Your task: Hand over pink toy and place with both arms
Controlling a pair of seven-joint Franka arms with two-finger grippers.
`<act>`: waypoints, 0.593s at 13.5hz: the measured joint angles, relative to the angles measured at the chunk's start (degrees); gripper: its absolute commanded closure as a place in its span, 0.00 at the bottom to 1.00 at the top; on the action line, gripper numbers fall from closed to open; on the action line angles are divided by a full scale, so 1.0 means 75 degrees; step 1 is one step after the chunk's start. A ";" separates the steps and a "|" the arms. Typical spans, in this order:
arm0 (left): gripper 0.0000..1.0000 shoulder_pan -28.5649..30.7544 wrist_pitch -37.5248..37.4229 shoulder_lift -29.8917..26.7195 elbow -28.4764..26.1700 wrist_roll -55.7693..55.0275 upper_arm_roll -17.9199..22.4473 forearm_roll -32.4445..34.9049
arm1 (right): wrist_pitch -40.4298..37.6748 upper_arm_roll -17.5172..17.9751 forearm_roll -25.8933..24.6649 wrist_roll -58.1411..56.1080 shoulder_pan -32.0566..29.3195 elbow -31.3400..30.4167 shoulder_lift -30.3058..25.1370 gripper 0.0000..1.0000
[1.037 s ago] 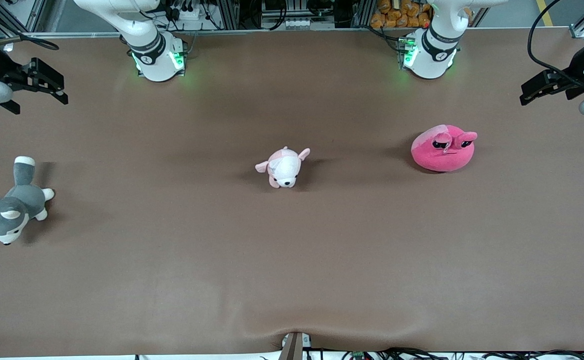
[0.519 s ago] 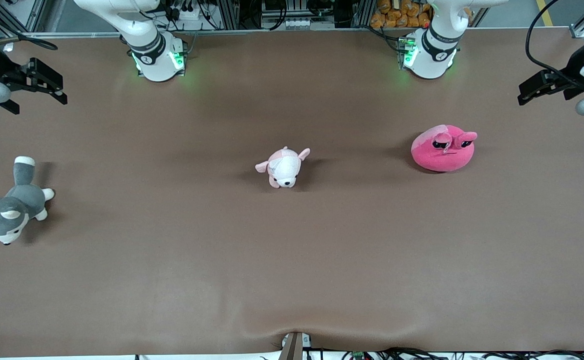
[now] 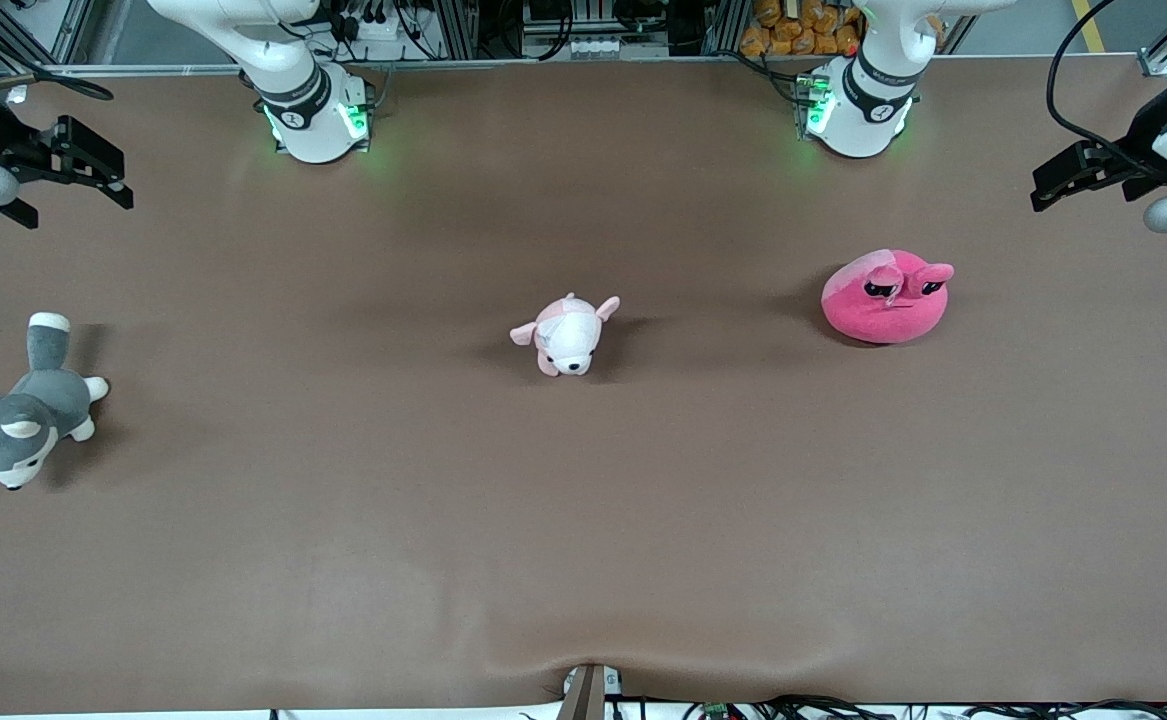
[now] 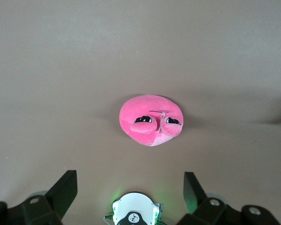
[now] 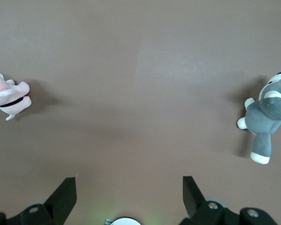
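The pink toy (image 3: 885, 297), a round hot-pink plush with droopy black eyes and a paler patch, sits on the brown table toward the left arm's end. It also shows in the left wrist view (image 4: 151, 120), face up, apart from the fingers. My left gripper (image 3: 1037, 195) is open and empty, held high over the table's edge at the left arm's end; its own view shows it (image 4: 129, 186) well above the toy. My right gripper (image 3: 125, 182) is open and empty, held high over the right arm's end (image 5: 129, 192).
A pale pink-and-white puppy plush (image 3: 565, 335) lies at the table's middle and shows in the right wrist view (image 5: 7, 96). A grey-and-white husky plush (image 3: 23, 415) lies at the right arm's end (image 5: 267, 115). The arm bases (image 3: 315, 115) stand along the table's back edge.
My left gripper has shifted slightly inward over the table. My right gripper has barely moved. The toys have not moved.
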 measured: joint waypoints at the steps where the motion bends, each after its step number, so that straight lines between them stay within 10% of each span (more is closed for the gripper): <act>1: 0.00 0.0000 0.0000 0.0005 -0.0005 0.0000 -0.0007 0.0000 | 0.0000 0.0000 0.0002 0.0000 0.0000 0.0000 0.0000 0.00; 8: 0.00 0.0029 0.0124 0.0023 -0.0226 -0.0450 -0.0001 -0.0217 | -0.0001 -0.0005 0.0004 0.0000 -0.0015 0.0000 0.0000 0.00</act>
